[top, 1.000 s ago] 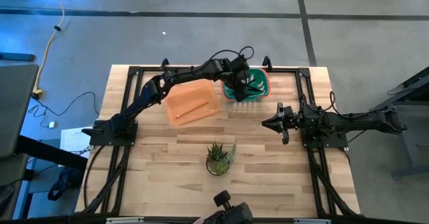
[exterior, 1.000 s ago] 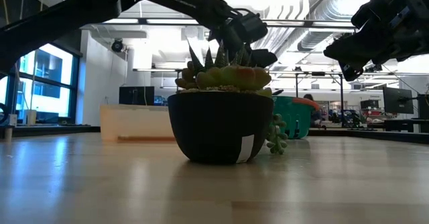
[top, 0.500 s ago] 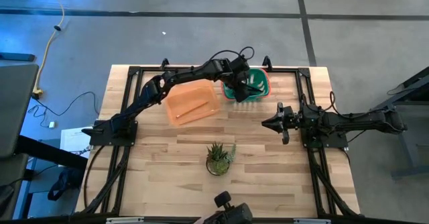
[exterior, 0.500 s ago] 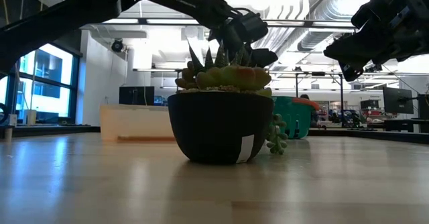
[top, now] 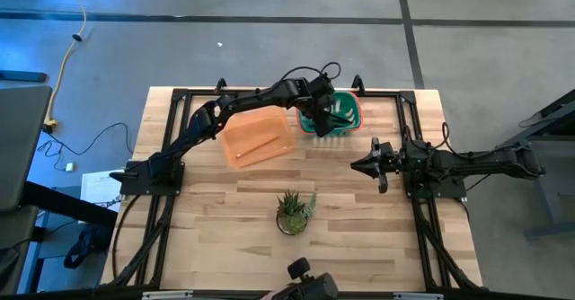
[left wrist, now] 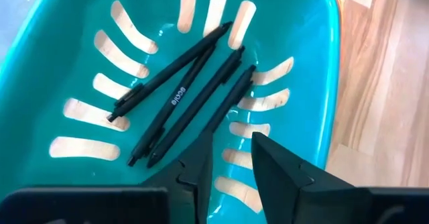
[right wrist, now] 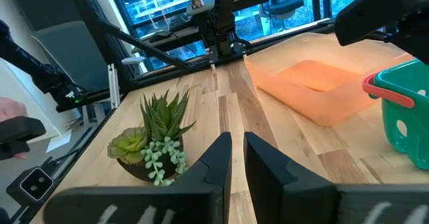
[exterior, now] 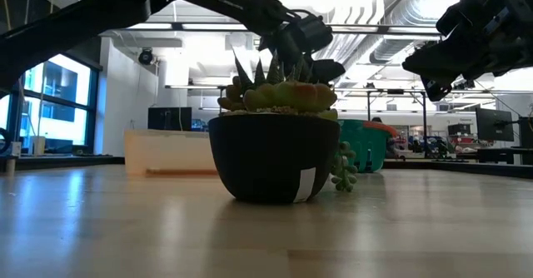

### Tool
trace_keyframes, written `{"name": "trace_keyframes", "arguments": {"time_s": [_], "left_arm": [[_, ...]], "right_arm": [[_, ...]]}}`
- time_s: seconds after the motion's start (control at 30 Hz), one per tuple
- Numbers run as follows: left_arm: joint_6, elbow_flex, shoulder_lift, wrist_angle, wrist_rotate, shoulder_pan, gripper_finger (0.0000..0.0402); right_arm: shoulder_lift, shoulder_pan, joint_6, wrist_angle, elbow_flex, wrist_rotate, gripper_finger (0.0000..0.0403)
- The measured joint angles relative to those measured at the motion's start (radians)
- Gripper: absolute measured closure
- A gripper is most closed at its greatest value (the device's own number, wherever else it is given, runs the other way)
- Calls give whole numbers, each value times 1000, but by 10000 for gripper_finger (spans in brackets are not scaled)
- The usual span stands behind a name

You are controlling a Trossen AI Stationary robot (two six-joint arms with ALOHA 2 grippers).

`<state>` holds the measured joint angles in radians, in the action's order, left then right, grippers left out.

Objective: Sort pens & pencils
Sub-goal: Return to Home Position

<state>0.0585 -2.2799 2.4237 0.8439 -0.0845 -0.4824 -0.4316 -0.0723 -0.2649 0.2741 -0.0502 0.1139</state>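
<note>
Several dark pens [left wrist: 181, 96] lie flat, side by side, on the slotted floor of the teal basket [left wrist: 301, 23], which stands at the table's far edge [top: 349, 110]. My left gripper [left wrist: 232, 150] hangs open just above them, pointing down into the basket [top: 321, 116], with nothing between its fingers. One pen's near end runs behind a finger. A tan pencil [top: 256, 145] lies in the orange tray [top: 269, 125] left of the basket. My right gripper [top: 356, 165] waits over the table's right half, fingers nearly together and empty [right wrist: 236, 143].
A potted succulent [top: 294, 212] stands near the table's front middle and fills the centre of the low view [exterior: 275, 153]. Black frame rails run along the table's edges. Bare wood lies between the plant and the two containers.
</note>
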Motion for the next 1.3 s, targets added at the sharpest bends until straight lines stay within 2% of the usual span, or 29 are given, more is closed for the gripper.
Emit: {"name": "trace_keyframes", "arguments": {"time_s": [0.17,0.37,0.87,1.3], "left_arm": [[-5,-8,-4,34,-9,17,313],[-49,-77,-11,46,21,42,314],[-46,-76,-97,84,27,72,314],[-44,-76,-180,135,18,142,314]], "right_arm": [[0,0,0,0,0,0,371],[0,0,0,0,0,0,371],[0,0,-23,0,0,4,371],[0,0,-33,7,0,8,371]]}}
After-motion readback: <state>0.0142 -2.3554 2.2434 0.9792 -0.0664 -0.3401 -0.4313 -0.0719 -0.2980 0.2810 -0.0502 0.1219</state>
